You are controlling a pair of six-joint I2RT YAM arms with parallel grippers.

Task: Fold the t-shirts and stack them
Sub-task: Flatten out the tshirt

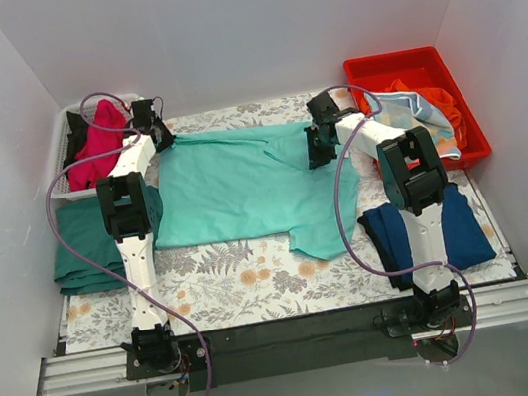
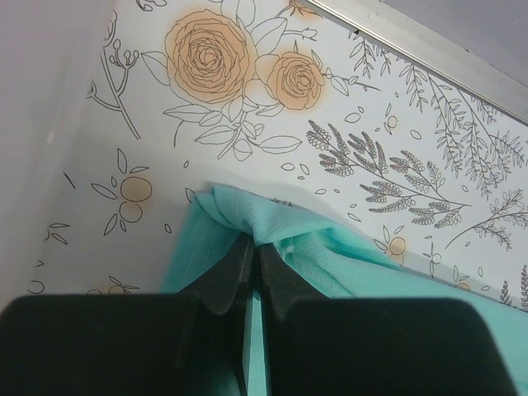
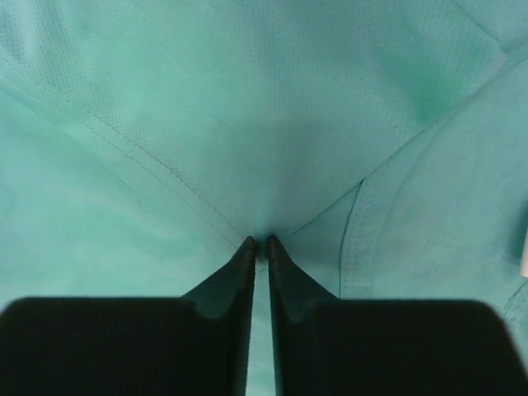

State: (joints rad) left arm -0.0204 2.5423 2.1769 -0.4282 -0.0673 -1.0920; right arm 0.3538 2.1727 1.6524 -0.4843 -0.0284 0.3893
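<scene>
Plainly midway, the left gripper (image 2: 252,247) and right gripper (image 3: 257,242) each clamped the mint shirt (image 1: 232,188) spread unfolded between them, a folded navy shirt (image 1: 471,225) lying at the near right.

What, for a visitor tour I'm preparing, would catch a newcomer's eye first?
A mint t-shirt lies spread mid-table on the floral table cover, pinched by the left hand at its far-left corner and the right hand on its right side. A red bin sits far right, a magenta shirt in the basket far left.
</scene>
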